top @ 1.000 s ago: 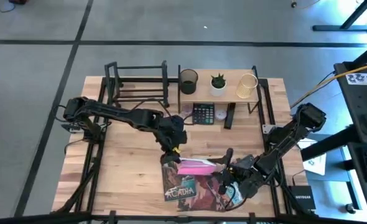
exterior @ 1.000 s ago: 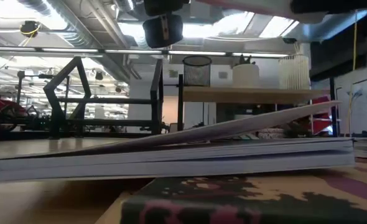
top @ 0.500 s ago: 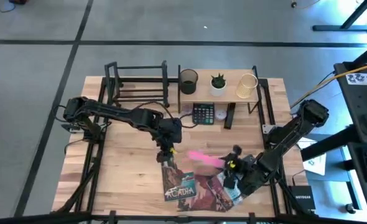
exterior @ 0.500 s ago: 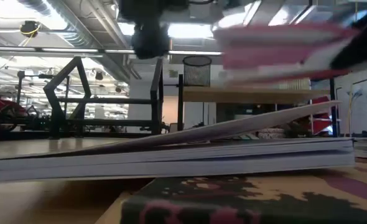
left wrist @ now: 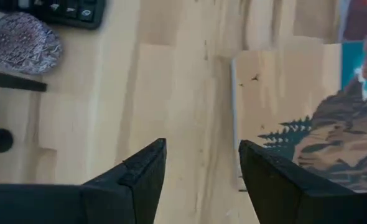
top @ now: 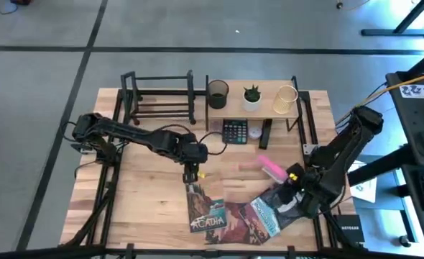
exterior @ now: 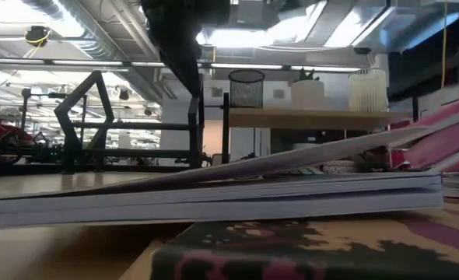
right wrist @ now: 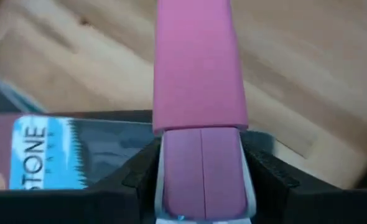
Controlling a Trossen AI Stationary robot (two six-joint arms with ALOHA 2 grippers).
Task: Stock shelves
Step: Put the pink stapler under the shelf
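My right gripper (top: 291, 177) is shut on a pink book (top: 272, 169) and holds it over the table's right half; the low view shows the book (exterior: 447, 136) slanting at the right. My left gripper (top: 192, 173) hangs open over bare wood just beyond the far left corner of the books lying flat near the front edge (top: 212, 213); its fingers (left wrist: 147, 169) have nothing between them. The black bar rack (top: 158, 97) stands at the far left. The light-wood shelf (top: 266, 110) stands at the far right. My right gripper pinches the pink book between its two fingers, one on each cover, at the end nearest the wrist (right wrist: 199, 163). The book juts out past the fingertips toward the table's far left, narrow edge (right wrist: 199, 74) showing. It is lifted clear of the table and tilted.
The wooden shelf carries a black mesh cup (top: 218, 93), a small potted plant (top: 252, 96) and a gold wire holder (top: 285, 98). A calculator (top: 234, 132) and a round glass piece (top: 254, 132) lie below it. A blue "Stone" book (top: 264, 216) lies at the front right.
My right gripper has carried the pink book through the air toward the table's right and far edges; the book has turned from being held flat to showing its narrow edge. My left gripper has drawn back a little toward the table's left.
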